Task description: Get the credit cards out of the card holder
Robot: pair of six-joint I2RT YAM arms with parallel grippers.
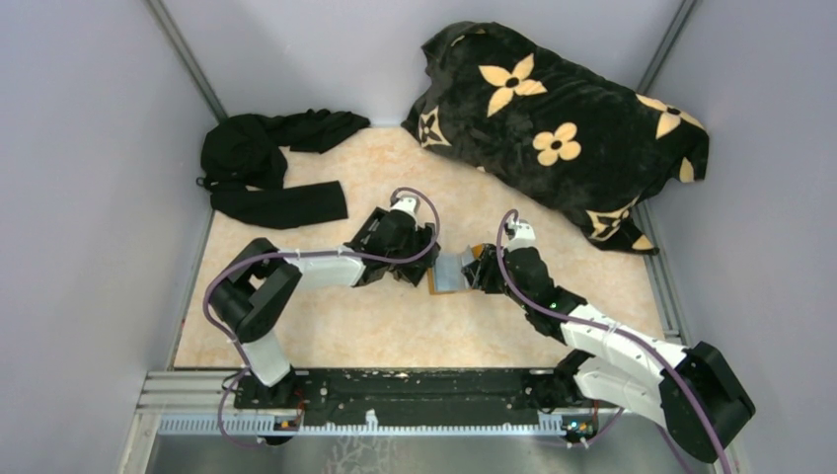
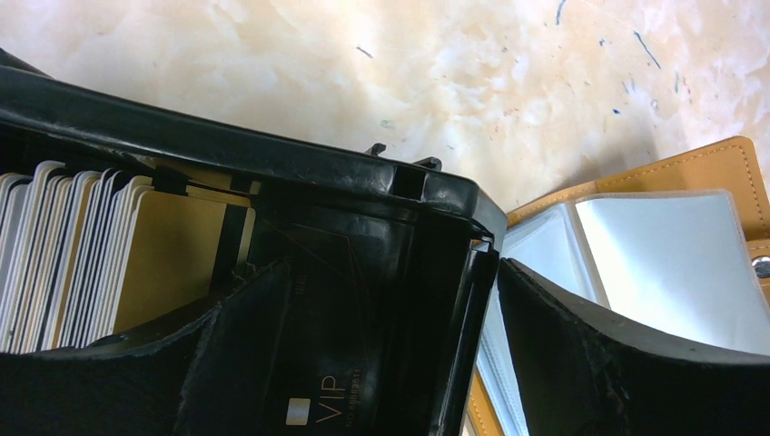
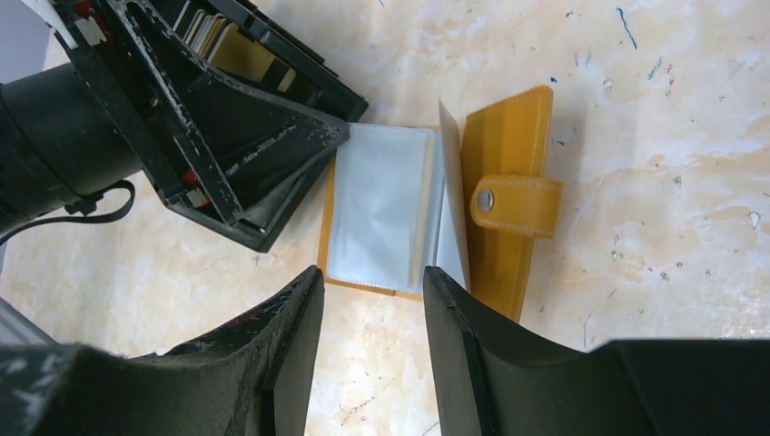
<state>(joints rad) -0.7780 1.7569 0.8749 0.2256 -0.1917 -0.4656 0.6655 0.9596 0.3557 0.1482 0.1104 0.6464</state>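
Writing first: white capitals reading "VIP" are showing on a black plastic card, with a small pale square beside them and a finer line beneath that is too small to read. That card is leaning inside the end of a black open-topped rectangular plastic box. Further along the box, a packed row of thin white and gold-edged cards is standing on edge, with a tan-gold one facing the camera.

The left gripper is sitting spread open astride the box's end wall. One finger is lying inside the box and the other is hanging outside, over the neighbouring holder. It is grasping nothing.

The small flat orange-tan leather-look card holder is lying open on the marbled cream table, just beside the box's end and between the two arms. Its strap with a silver snap is resting across the folded-back cover. Its clear plastic pockets are fanning out, looking pale silvery-blue; whether anything is sitting inside them I cannot tell.

The right gripper is hovering over the holder's near edge with its jaws parted, empty.

Far back, a black blanket with cream flowers and a heap of black clothing are lying well apart from the action.
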